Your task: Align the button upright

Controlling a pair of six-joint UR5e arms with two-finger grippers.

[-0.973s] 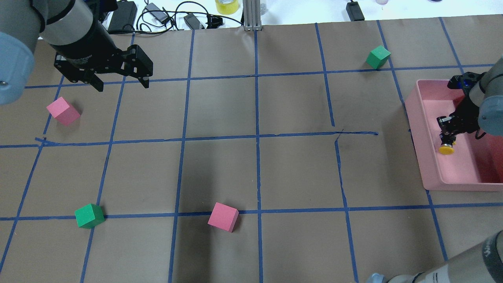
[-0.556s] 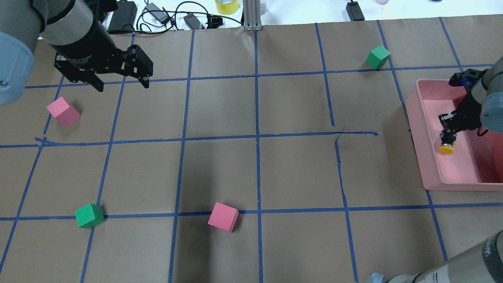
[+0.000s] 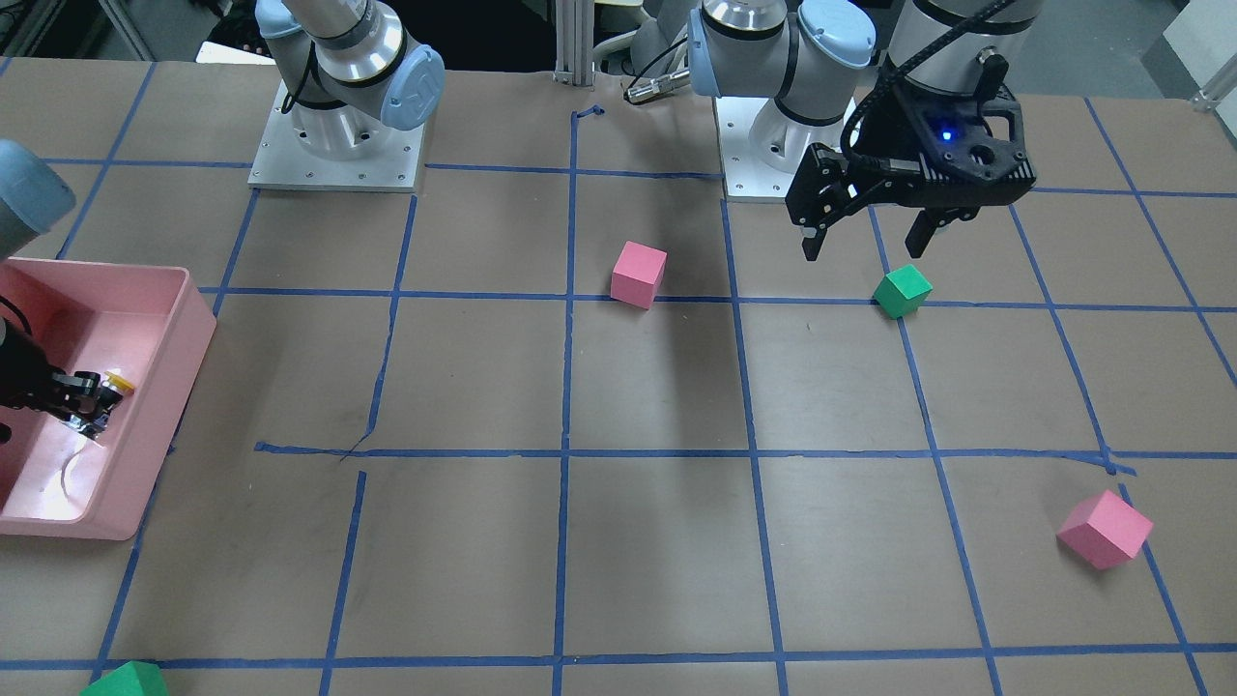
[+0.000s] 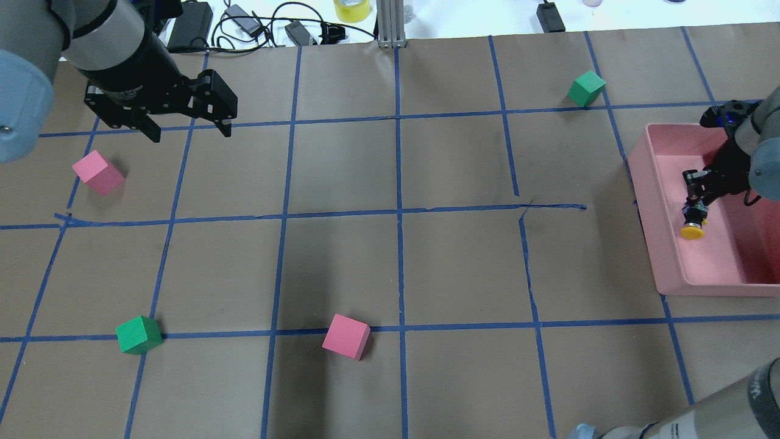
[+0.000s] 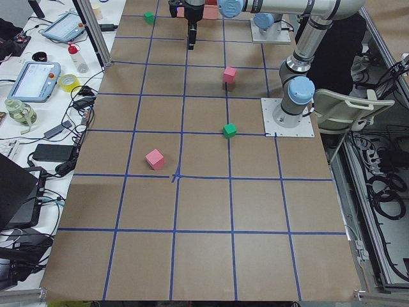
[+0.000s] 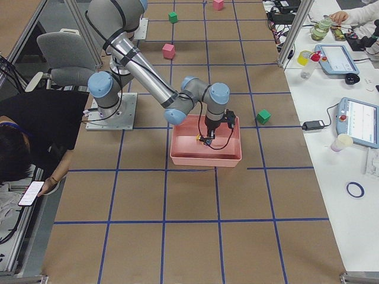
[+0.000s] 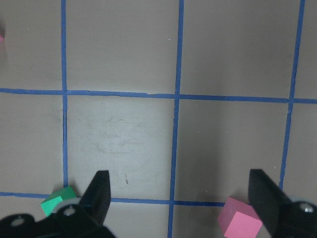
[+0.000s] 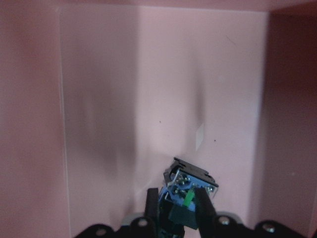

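The button (image 4: 693,227) has a yellow cap and a black body, and hangs tilted inside the pink bin (image 4: 652,219) at the table's right. My right gripper (image 4: 696,204) is shut on its body, with the cap pointing toward the table's near side. In the right wrist view the two fingers (image 8: 151,206) clamp the button (image 8: 190,184), its contact base faces the camera and the cap is hidden. The front-facing view shows the cap (image 3: 118,382) beside the gripper (image 3: 85,398). My left gripper (image 4: 190,132) is open and empty above the far left of the table.
A pink cube (image 4: 97,172) and a green cube (image 4: 139,335) lie on the left. Another pink cube (image 4: 346,336) is at the near middle and another green cube (image 4: 586,88) at the far right. Cables and boxes (image 4: 256,24) lie beyond the far edge.
My right wrist has moved only slightly over the bin. The button's yellow cap has stayed almost in place. The left arm has not moved.
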